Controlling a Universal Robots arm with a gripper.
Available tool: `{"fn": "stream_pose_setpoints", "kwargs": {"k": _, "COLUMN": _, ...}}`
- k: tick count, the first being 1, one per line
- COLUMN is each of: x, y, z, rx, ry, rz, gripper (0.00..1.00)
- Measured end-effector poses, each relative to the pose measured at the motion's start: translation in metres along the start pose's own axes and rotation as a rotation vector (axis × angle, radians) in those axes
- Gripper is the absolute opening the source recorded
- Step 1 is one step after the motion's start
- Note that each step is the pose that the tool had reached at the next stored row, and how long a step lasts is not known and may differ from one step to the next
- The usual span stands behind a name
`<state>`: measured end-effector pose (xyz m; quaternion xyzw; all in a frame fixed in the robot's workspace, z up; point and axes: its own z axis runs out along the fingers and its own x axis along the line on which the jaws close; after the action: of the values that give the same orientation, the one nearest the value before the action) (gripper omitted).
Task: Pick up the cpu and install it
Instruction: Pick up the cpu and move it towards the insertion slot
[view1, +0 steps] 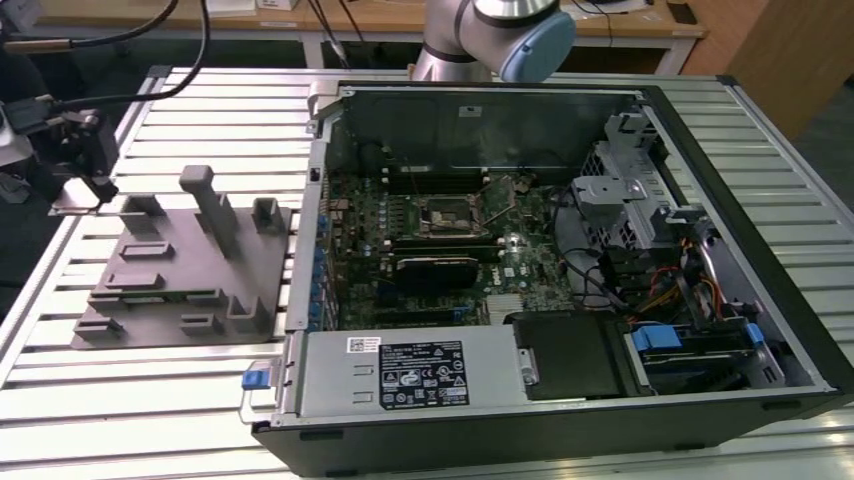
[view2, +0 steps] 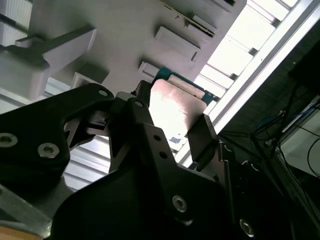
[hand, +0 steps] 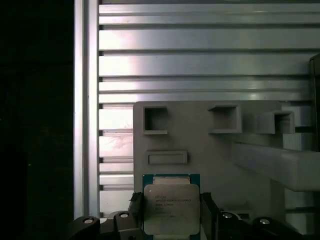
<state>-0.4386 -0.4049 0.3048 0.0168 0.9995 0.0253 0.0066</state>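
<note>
In both wrist views the cpu (hand: 171, 207) (view2: 172, 107) is a flat square chip with a pale silvery top and a thin blue-green rim. My gripper (hand: 171, 212) (view2: 172, 120) is shut on it, with one black finger (hand: 207, 210) against each side. The chip sits over the grey plastic tray (hand: 200, 145), near one edge; it does not touch the tray. In the exterior view my gripper (view1: 83, 190) hangs at the far left end of the tray (view1: 174, 280). Inside the open computer case, the square socket (view1: 447, 212) lies on the motherboard (view1: 534, 265).
The open black computer case (view1: 747, 200) takes up the exterior view's right, with its power supply (view1: 400, 375) in front and drive cages and cables (view1: 654, 250) on the right. Upright posts (view1: 214, 205) rise from the tray. A ribbed metal table (view1: 147, 400) carries everything.
</note>
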Motion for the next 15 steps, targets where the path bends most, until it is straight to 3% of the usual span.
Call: {"fn": "stream_pose_setpoints", "kwargs": {"k": 15, "x": -0.0005, "y": 0.0027, "z": -0.0442, "rx": 0.0000, "ry": -0.0004, "rz": 0.000, "gripper": 0.54}}
